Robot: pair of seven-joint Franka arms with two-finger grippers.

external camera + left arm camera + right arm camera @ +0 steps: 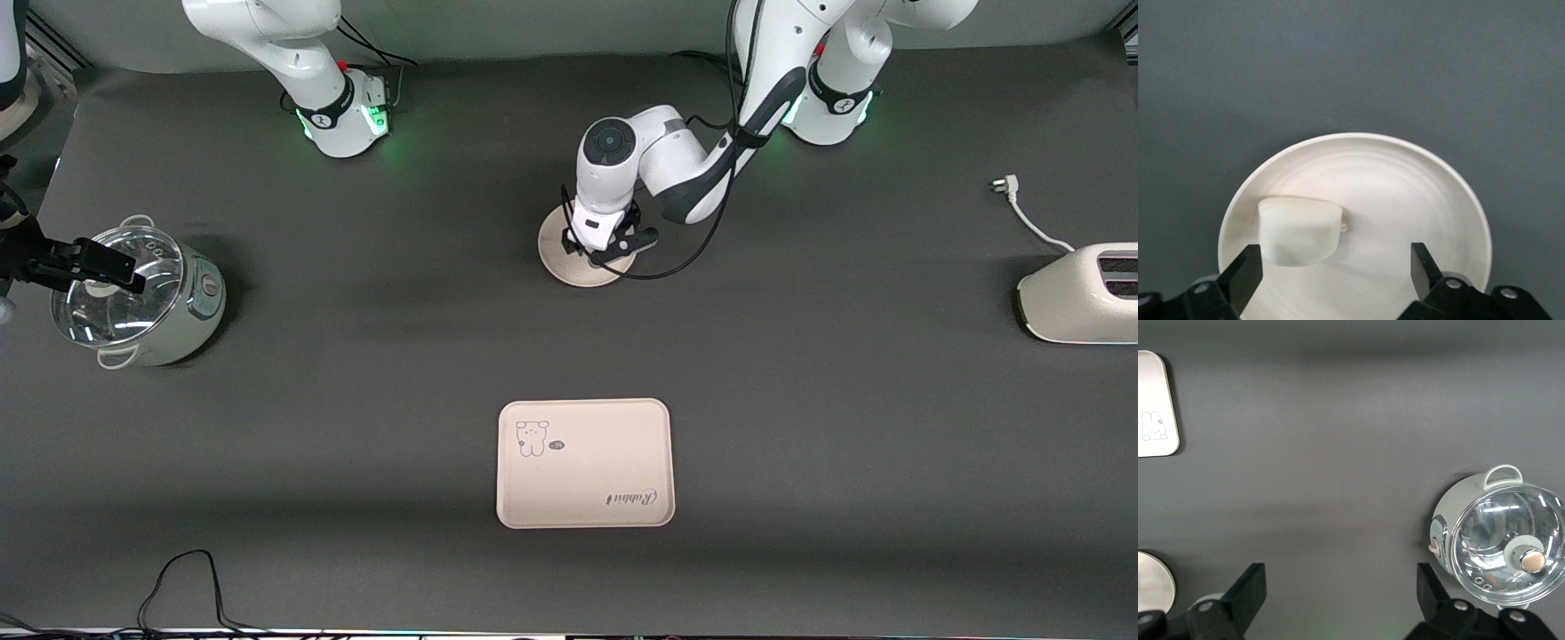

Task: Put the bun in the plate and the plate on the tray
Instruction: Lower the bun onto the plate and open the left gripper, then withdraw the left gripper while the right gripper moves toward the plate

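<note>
One bun (1300, 230) lies on the plate (1405, 193) at nine o'clock, left gripper (1337, 267) released above. We judge the stiff, light plate best pinched at its rim; right gripper (1341, 590) waits, spread.

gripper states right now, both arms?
Left gripper: open, over the plate, holding nothing; the bun lies on the plate.
Right gripper: open, empty, above the table beside the pot.

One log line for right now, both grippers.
left gripper: open over plate | bun: on plate | right gripper: open, waiting | tray: bare
</note>
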